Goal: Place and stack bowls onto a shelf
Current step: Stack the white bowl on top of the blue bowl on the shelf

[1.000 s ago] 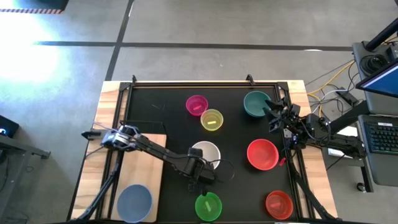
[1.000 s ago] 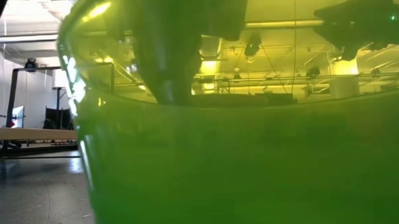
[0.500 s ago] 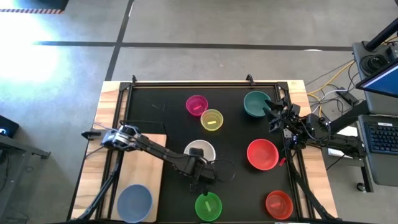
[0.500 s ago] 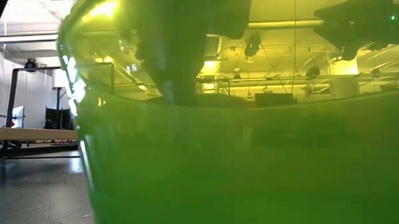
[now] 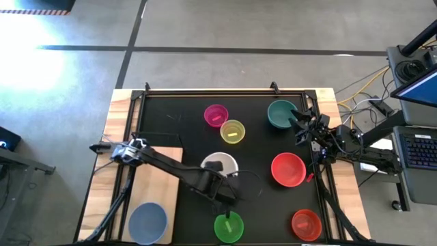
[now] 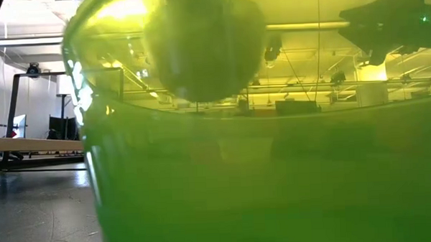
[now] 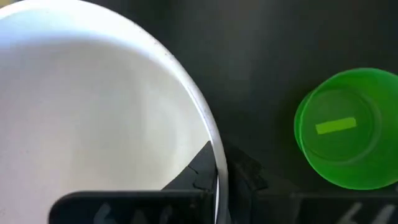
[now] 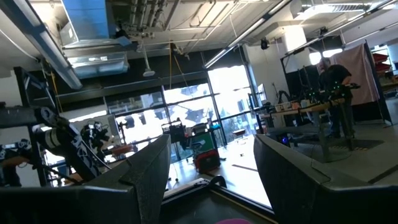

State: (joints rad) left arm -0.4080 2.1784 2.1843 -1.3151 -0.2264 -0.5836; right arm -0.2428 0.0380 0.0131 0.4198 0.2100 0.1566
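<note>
My left gripper (image 5: 222,180) is shut on the white bowl (image 5: 218,165) above the middle of the black mat, just beyond the bright green bowl (image 5: 229,227). The left wrist view shows the white bowl (image 7: 93,106) and the green bowl (image 7: 348,127). In the low view the green bowl (image 6: 275,169) fills the picture, and the white bowl (image 6: 206,46) shows through its wall. The wooden shelf (image 5: 160,181) lies at the near left with a grey-blue bowl (image 5: 148,222) resting on it. My right gripper (image 5: 300,126) is open, beside the teal-green bowl (image 5: 281,113). My left gripper pinches the white bowl's rim (image 7: 214,140) on the side facing the green bowl. One finger (image 7: 196,168) is inside the bowl and one is outside. The bowl is lifted clear of the mat, its rounded underside showing in the low view.
A magenta bowl (image 5: 216,115) and a yellow bowl (image 5: 233,131) stand at the far middle of the mat. A large red bowl (image 5: 288,169) and a smaller red one (image 5: 306,224) stand at the right. A black frame borders the mat.
My left gripper has risen with the white bowl, which has come up off the mat and shifted a little toward the table's left edge. The gripper stays shut on the rim.
</note>
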